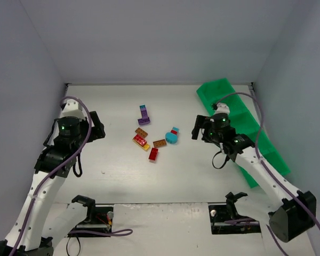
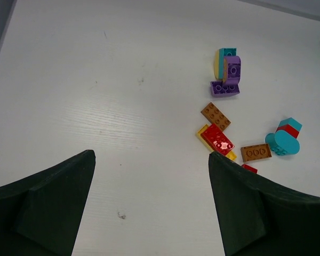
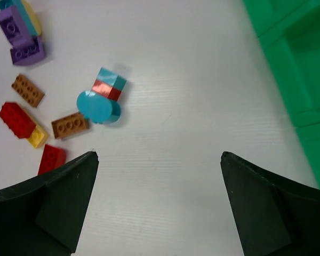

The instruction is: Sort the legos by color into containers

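Several legos lie in a loose cluster mid-table: a purple stack (image 1: 144,114) with teal on top, two brown plates (image 1: 141,132) (image 1: 160,143), a red brick on a yellow plate (image 1: 141,141), a small red brick (image 1: 153,154) and a teal round piece with a red band (image 1: 172,136). The green tray of containers (image 1: 240,114) runs along the right side. My left gripper (image 2: 152,160) is open and empty, above the table left of the cluster. My right gripper (image 3: 159,157) is open and empty, between the cluster and the tray. The teal piece (image 3: 98,105) shows in the right wrist view.
Grey walls close in the table on the left, back and right. The tray's compartments (image 3: 293,58) show at the right of the right wrist view. The arm bases and cables sit at the near edge.
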You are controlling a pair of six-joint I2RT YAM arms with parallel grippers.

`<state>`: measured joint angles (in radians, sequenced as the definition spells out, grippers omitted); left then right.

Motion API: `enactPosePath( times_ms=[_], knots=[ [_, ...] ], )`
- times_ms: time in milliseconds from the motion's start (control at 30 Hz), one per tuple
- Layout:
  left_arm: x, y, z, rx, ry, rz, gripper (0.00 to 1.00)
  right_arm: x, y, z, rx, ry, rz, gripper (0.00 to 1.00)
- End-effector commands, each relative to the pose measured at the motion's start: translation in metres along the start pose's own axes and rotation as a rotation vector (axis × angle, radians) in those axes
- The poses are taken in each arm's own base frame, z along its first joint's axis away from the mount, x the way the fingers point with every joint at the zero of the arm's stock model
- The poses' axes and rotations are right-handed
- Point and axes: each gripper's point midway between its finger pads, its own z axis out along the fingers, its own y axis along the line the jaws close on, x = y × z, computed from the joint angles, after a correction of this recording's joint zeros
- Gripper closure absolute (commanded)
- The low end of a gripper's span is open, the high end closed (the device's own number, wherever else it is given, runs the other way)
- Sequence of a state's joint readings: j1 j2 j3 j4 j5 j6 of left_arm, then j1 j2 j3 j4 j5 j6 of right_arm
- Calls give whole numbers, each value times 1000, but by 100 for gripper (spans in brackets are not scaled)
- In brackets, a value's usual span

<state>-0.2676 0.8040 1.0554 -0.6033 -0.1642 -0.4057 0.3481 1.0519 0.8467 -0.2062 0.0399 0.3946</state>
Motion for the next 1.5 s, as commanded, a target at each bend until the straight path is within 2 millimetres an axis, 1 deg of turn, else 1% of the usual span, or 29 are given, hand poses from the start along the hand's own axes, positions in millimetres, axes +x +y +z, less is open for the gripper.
enactPosePath(
  times_ms=[0,33,100,133,167,200,233,267,300,333,400,433,500,533,600,700,733,800,833,867,1000,1067,1167,1200,1267,1300,1367,1400,1467],
  knots=[
    [-3,-9,4,18,10,-43,20,6,30,13,24,-11,75,8],
    [0,-8,7,10,27,-44,20,22,44,20,22,28,45,16],
    [2,-8,8,1,40,-50,20,30,64,25,11,50,63,20],
    [4,-7,9,-4,49,-50,20,46,77,30,10,84,36,24],
    [4,-7,9,-4,50,-50,20,47,88,32,0,89,42,25],
    [4,-7,9,-5,51,-51,20,52,96,33,-2,99,61,25],
    [5,-7,9,-5,52,-52,20,65,101,41,15,128,48,25],
    [6,-7,10,-7,53,-52,20,71,108,42,21,138,48,25],
    [6,-7,10,-8,56,-51,20,73,123,40,8,134,42,23],
    [7,-6,10,-10,57,-49,20,84,128,48,22,158,42,22],
    [8,-6,11,-8,61,-45,20,94,144,50,19,164,21,20],
    [10,-6,12,-11,68,-44,20,98,152,57,24,171,21,19],
    [12,-5,13,-18,78,-38,20,104,163,61,19,182,9,18],
    [12,-4,13,-19,80,-34,20,106,170,68,23,190,8,18],
    [14,-3,12,-23,88,-29,20,110,176,74,22,202,4,19],
    [16,-2,11,-26,92,-19,20,120,187,85,24,225,-10,23],
    [16,-1,10,-27,92,-17,20,130,188,90,32,243,-25,25],
    [17,0,10,-30,94,-11,20,133,195,93,22,256,-29,28],
    [18,1,10,-31,93,-8,20,141,195,97,30,271,-40,29],
    [18,1,10,-32,93,-7,20,143,200,98,20,277,-44,31],
    [20,1,11,-32,101,-5,20,160,200,104,34,318,-60,39],
    [21,1,12,-31,103,-2,20,166,198,105,38,333,-65,41],
    [20,0,14,-32,101,3,20,167,195,105,46,335,-81,54],
    [19,0,15,-29,99,3,20,164,193,105,54,321,-85,65],
    [19,-2,18,-27,103,4,20,150,193,98,49,287,-81,78],
    [16,-4,18,-19,97,1,20,133,193,93,45,243,-73,89],
    [13,-7,20,-11,90,-2,20,112,190,88,44,191,-90,97],
    [12,-8,22,-8,89,-3,20,89,188,81,38,146,-71,100],
    [9,-11,23,3,85,-4,20,60,174,77,67,75,-78,100]
  ],
)
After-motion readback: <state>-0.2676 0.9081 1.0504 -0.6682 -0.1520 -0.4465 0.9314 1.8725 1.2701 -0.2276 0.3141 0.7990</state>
